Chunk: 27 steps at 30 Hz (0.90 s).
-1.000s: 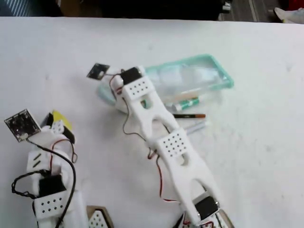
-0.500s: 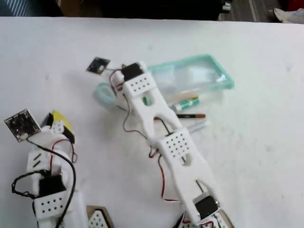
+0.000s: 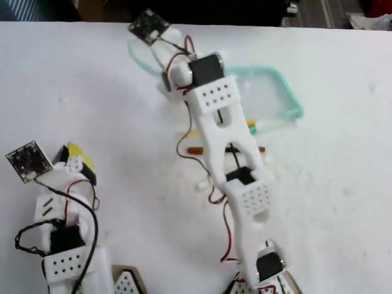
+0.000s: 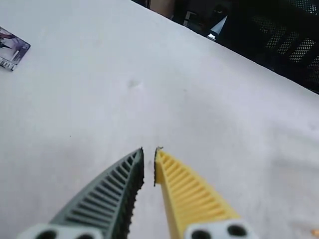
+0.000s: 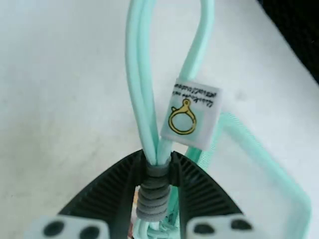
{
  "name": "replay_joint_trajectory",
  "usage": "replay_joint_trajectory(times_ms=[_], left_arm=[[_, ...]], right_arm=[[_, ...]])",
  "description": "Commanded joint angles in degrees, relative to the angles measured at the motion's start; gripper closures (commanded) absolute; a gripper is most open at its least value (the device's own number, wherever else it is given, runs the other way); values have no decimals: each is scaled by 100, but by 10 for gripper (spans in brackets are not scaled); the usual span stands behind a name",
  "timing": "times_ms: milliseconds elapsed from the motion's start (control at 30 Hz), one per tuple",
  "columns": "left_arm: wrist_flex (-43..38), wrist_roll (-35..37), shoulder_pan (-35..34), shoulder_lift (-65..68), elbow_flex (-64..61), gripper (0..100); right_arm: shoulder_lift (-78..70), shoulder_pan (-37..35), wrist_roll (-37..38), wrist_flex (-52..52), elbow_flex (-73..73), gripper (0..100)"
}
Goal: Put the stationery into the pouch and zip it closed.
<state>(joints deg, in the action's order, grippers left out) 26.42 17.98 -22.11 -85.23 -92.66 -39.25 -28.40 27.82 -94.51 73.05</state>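
Observation:
The clear pouch [image 3: 274, 93] with mint trim lies at the table's far centre. Its mint cord loop [image 5: 149, 74] carries a white tag [image 5: 194, 114], and my right gripper [image 5: 157, 160] is shut on the cord at its grey ferrule. From above, the right gripper [image 3: 166, 78] sits at the pouch's left end, with the loop [image 3: 138, 56] sticking out beyond it. A yellow pencil [image 3: 197, 150] and a marker [image 3: 252, 127] lie on the table under the right arm, outside the pouch. My left gripper [image 3: 79, 160] rests at the near left, its grey and yellow fingers [image 4: 189, 194] shut on nothing.
The right arm [image 3: 236, 159] stretches from the near edge across the stationery. The table's far edge [image 3: 73, 22] runs just behind the loop. A small printed card [image 4: 11, 48] lies on the white table ahead of the left gripper.
The right gripper has moved toward the far edge with the cord loop in it, and the pouch's left end followed. The pencil now shows left of the arm. The left arm stayed still.

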Motion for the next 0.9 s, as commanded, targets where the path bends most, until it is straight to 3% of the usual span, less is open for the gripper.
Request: replay_joint_trajectory(times_ms=[0,233,367,567,867], left_arm=[[35,-492,251,-119,246,924],[431,-1380,1182,-119,334,897],[721,-1134,1481,-119,378,789],[1213,-1011,1701,-119,703,782],[1187,-1020,1657,-127,782,785]], right_arm=[[848,171,-35,514,88,982],[1455,453,-35,1051,88,982],[1719,558,-35,1349,88,982],[2185,602,-79,1596,88,982],[3064,734,-721,1895,35,981]])
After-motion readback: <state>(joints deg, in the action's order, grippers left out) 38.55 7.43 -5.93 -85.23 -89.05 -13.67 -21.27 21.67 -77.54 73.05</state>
